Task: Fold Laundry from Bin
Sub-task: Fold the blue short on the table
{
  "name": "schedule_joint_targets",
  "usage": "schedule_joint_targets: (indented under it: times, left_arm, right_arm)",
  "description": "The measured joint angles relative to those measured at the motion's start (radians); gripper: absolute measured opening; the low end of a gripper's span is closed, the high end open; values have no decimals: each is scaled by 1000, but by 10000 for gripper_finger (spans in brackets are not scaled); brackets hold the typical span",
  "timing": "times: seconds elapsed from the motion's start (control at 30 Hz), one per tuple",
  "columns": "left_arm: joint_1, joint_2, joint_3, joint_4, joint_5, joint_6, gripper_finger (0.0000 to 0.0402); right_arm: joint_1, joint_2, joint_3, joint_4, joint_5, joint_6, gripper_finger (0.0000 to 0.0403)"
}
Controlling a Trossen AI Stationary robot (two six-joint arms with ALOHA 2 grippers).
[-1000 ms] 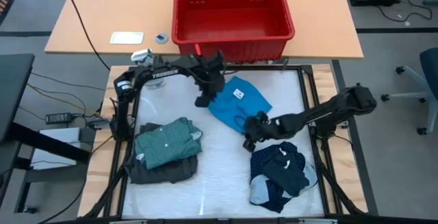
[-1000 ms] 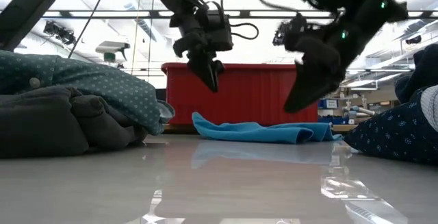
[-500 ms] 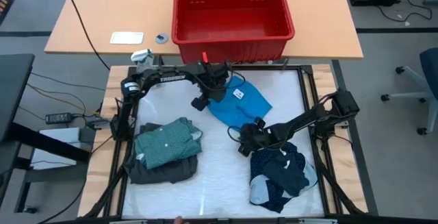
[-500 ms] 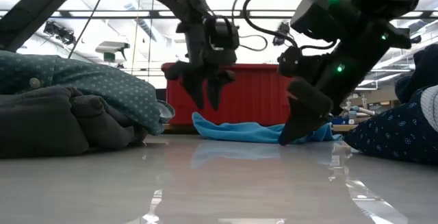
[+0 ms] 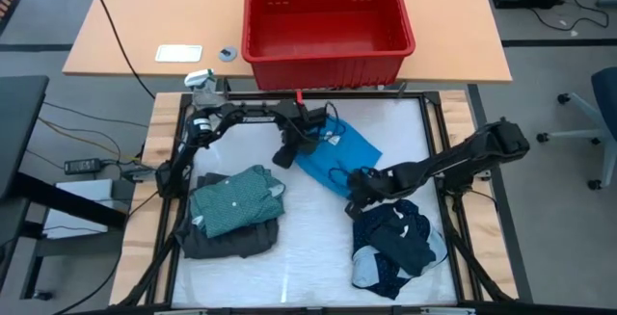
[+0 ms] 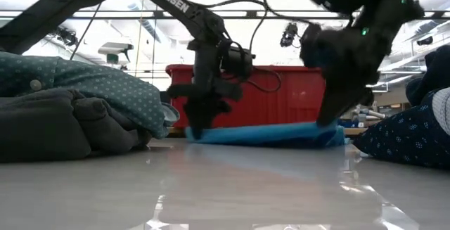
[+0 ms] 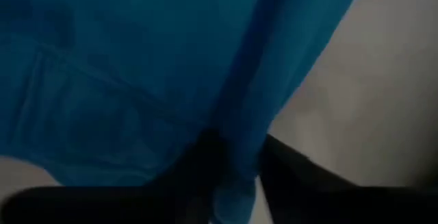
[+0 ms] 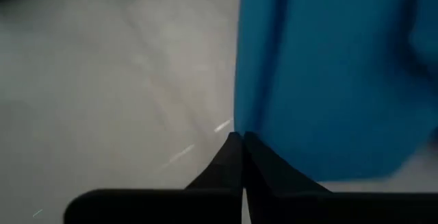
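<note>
A bright blue garment (image 5: 339,151) lies on the white table top just in front of the red bin (image 5: 328,14). My left gripper (image 5: 286,153) is shut on its left end and my right gripper (image 5: 358,186) on its near right end. In the low view the blue cloth (image 6: 264,133) runs as a straight band between the left gripper (image 6: 199,128) and the right gripper (image 6: 328,121). A teal dotted shirt on a dark grey piece (image 5: 234,211) lies at the left. A navy dotted heap (image 5: 395,243) lies at the near right. My left gripper pinches the blue garment's left end (image 7: 236,183) between its two fingers, coming from above and pointing down. A bunched fold of cloth sits between the fingertips. That end stays low on the table. My right gripper is shut on the garment's near right edge (image 8: 241,129), with the fingertips meeting right at the cloth's border. The fingers slant down from the table's right side. How many layers it has, I cannot tell. The cloth's upper edge (image 6: 281,126) runs straight toward the left gripper.
The red bin stands on a wooden table beyond the work surface, close behind the blue garment. The shirt pile (image 6: 77,110) fills the left and the navy heap (image 6: 411,138) the right. Bare white table top (image 5: 308,248) lies between the two piles.
My left gripper has come down toward the table's near edge onto the blue garment's left end, opened wide on the way and shut on the cloth. My right gripper has taken hold of the near right edge. The garment, lying loose before, is now narrower and drawn straight between them.
</note>
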Motion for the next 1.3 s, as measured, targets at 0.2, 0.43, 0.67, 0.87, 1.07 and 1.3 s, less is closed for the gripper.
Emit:
schedule_joint_targets:
  times: [0.2, 0.43, 0.67, 0.87, 1.07, 1.3]
  left_arm:
    - [-96, -35, 32, -336, 237, -119, 15]
    - [-168, -111, 123, -287, 260, -159, 26]
    - [-105, -105, 306, -18, 262, -212, 20]
    - [-36, -19, 310, 136, 270, -228, 20]
    - [9, 108, 307, 201, 213, -304, 71]
    - [51, 115, 321, 283, 139, -481, 161]
  right_arm:
    - [11, -173, 0, -13, -298, 74, 4]
    - [-14, -370, 0, -131, -316, 126, 2]
    - [-121, -432, 0, -414, -318, 174, 1]
    - [-229, -433, 0, -533, -286, 125, 0]
    - [-373, -433, -35, -551, -202, 95, 4]
    - [-524, -431, -135, -553, -187, 189, 31]
